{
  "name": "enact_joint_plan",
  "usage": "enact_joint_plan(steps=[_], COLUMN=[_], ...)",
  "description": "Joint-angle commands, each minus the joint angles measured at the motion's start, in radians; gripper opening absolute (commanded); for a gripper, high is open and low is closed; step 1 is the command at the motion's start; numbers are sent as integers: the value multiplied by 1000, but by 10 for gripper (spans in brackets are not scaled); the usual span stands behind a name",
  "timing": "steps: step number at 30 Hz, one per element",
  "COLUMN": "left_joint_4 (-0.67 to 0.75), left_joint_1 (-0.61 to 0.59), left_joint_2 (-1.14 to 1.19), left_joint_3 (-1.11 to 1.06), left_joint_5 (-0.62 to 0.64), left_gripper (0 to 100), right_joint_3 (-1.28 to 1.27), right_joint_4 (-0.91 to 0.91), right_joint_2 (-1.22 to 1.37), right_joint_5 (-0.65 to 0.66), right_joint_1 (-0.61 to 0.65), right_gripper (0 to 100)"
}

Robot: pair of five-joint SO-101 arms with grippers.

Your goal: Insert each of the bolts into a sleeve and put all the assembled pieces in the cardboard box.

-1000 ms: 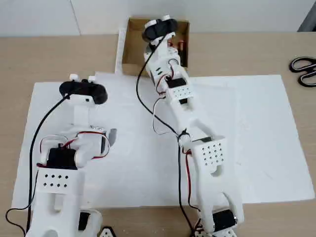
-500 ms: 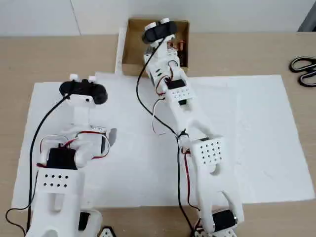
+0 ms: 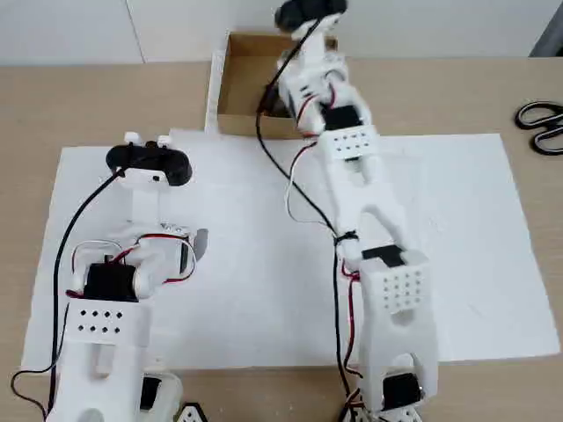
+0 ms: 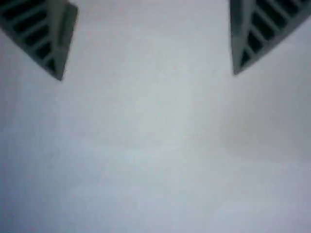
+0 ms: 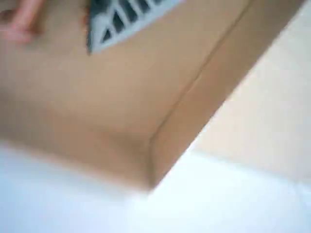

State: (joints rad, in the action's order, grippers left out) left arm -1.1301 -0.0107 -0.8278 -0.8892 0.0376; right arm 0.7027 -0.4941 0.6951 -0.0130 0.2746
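The cardboard box (image 3: pixel 222 83) stands at the table's far edge. My right arm (image 3: pixel 343 141) stretches over its right half, with the wrist (image 3: pixel 308 13) high above the far rim. In the right wrist view a grey finger (image 5: pixel 121 19) hangs over the box floor (image 5: pixel 73 97) near a corner, its tip free. A blurred pinkish piece (image 5: pixel 19 22) lies beside it. My left gripper (image 4: pixel 146 46) points straight down at the white paper, open wide with nothing between its fingers. It sits at the sheet's left side (image 3: pixel 149 163).
A large white paper sheet (image 3: pixel 466 229) covers the middle of the table. Black scissors (image 3: pixel 541 123) lie at the far right on the bare wood. The box's flap (image 3: pixel 212 88) stands up on its left side.
The right arm has swung to the right and its wrist has risen toward the box's far rim, covering the red pieces seen inside earlier. The left arm has not moved.
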Motion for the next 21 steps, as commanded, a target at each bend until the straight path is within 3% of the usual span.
enact_joint_plan(steps=[1, 10, 15, 21], left_joint_4=[21, 15, 6, -121], left_joint_1=[-2, -2, 0, 0], left_joint_2=[-17, -74, -279, -560], left_joint_3=[12, 114, 117, 104], left_joint_5=[-5, -6, -5, 2], left_gripper=[209, 209, 211, 214], right_joint_3=[60, 60, 60, 57], right_joint_4=[-82, -530, -809, -1116], right_joint_2=[-191, -539, -740, -993], right_joint_5=[8, 9, 12, 6], right_joint_1=[-24, -21, 25, 71], right_gripper=[162, 162, 162, 162])
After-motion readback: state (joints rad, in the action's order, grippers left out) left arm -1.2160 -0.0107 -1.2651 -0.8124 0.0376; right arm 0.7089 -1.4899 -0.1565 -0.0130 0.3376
